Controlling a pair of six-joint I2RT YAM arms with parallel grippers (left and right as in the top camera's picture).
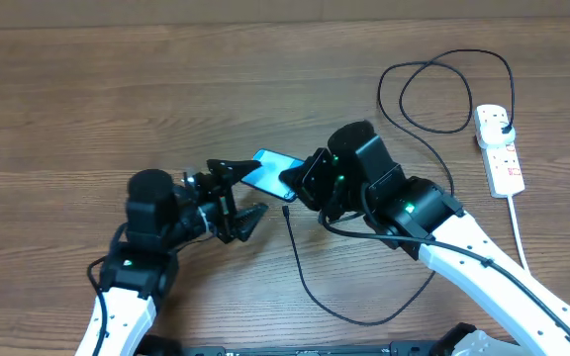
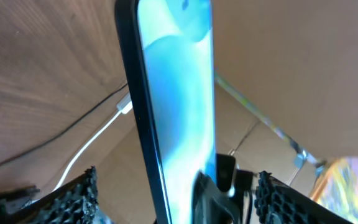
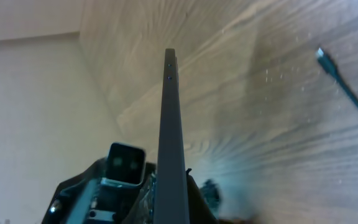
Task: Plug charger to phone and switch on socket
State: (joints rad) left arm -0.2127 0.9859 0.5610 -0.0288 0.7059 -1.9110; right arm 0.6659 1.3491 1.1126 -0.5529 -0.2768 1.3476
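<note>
Task status, as I read it from the 3 views:

1. Phone. The right gripper [image 1: 297, 184] was pinched on one end of the phone [image 1: 271, 170] and held it tilted between the 2 arms, screen lit. In the right wrist view the phone [image 3: 170, 124] rose edge-on out of that grip.

2. Left gripper. The left gripper [image 1: 251, 190] was spread wide. In its own camera the phone [image 2: 166, 93] stood between the 2 fingers [image 2: 73, 199] with a gap on each side, so I judged that it was not gripping anything.

3. Charger. The plug [image 1: 503, 129] was seated in the socket [image 1: 500, 150]. The charger cable [image 1: 310, 287] looped across the table [image 1: 87, 89]. Its connector tip [image 1: 285, 210] lay loose on the wood, just below the phone and apart from it. No gripper held it.

4. Socket. It lay at the far right, well apart from both grippers. The switches were too small in the overhead view for me to tell whether any was on.

Done: plug in socket, phone picked up and presented.

Left to do: pick up the connector tip, seat it in the phone's port, then press the switch beside the plug. I counted 2 main steps outstanding, with the job at its early stage.
</note>
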